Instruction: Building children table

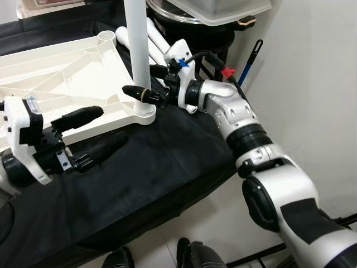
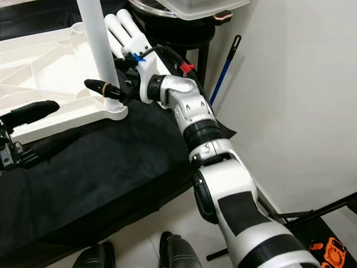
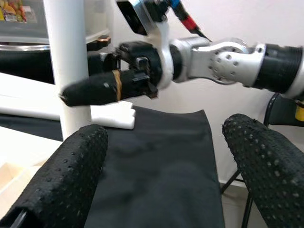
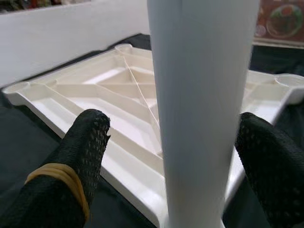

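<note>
Black cloth (image 1: 167,167) covered work surface, draped over front edge. Clear plastic lidded container (image 1: 223,10) sat at top, on dark round stand (image 1: 192,28) with silvery rim. Blue-handled stick with black tip (image 1: 249,61) leaned against white wall (image 1: 312,84). Black metal frame legs (image 2: 312,215) stood on pale floor (image 2: 167,218) at lower right, orange object (image 2: 329,251) beside them.

Leg (image 1: 138,50) top cut off by frame edge in my head views. Tabletop (image 1: 61,78) far side runs out of frame. Right gripper (image 1: 146,84) far finger partly hidden behind leg in my head views; contact with leg I can't confirm. Spare legs (image 1: 153,39) partly hidden behind right wrist.
</note>
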Robot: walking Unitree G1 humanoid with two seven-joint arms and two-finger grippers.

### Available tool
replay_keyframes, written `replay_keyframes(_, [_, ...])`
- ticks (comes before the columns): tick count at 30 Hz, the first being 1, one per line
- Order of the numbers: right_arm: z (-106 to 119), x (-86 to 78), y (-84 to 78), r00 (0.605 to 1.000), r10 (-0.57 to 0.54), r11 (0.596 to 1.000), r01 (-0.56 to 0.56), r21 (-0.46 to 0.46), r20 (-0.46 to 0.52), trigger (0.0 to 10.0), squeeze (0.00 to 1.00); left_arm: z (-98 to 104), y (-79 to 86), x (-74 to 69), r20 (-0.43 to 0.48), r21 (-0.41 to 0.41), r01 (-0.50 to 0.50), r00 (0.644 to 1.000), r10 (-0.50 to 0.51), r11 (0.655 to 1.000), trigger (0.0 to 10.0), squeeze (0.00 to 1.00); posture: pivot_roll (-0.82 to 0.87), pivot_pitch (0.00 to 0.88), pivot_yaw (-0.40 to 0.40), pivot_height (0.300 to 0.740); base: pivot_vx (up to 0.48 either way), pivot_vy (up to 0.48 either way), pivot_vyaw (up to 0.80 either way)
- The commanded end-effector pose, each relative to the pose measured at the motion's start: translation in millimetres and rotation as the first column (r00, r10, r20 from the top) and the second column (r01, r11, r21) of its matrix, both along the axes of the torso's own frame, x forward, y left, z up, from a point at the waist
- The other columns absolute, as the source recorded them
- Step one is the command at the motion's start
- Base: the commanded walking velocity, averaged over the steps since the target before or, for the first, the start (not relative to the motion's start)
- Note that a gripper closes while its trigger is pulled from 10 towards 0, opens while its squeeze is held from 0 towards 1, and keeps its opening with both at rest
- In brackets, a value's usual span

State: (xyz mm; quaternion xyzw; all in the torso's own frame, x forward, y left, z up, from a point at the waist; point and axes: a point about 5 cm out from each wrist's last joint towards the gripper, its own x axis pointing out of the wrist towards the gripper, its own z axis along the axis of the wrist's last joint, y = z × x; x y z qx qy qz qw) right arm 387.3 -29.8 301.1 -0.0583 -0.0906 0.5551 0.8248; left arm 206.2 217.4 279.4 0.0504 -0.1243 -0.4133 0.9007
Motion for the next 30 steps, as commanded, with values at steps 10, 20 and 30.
replay_keyframes(10, [9.0, 6.8, 3.3, 0.991, -0.109, 0.994, 0.107, 0.033, 0.076, 0.0, 0.0, 1.5, -2.3, -3.7, -0.007, 0.018, 0.005, 1.0, -0.004, 1.0, 10.0, 0.0, 0.13, 0.301, -0.092, 0.74, 0.0, 0.0, 0.0])
replay_keyframes(20, [16.3, 7.7, 2.7, 0.962, -0.238, 0.97, 0.228, 0.09, 0.133, 0.0, 0.0, 0.5, -3.2, -1.7, -0.003, 0.011, 0.007, 1.0, -0.007, 1.0, 10.0, 0.0, 0.11, 0.275, -0.094, 0.74, 0.0, 0.0, 0.0])
replay_keyframes(30, [-27.8, -46.5, 56.2, 0.786, -0.587, 0.809, 0.563, 0.171, 0.194, 0.0, 0.0, -0.9, -4.0, 2.6, 0.015, -0.008, 0.011, 1.0, -0.01, 1.0, 10.0, 0.0, 0.08, 0.236, -0.087, 0.74, 0.0, 0.0, 0.0])
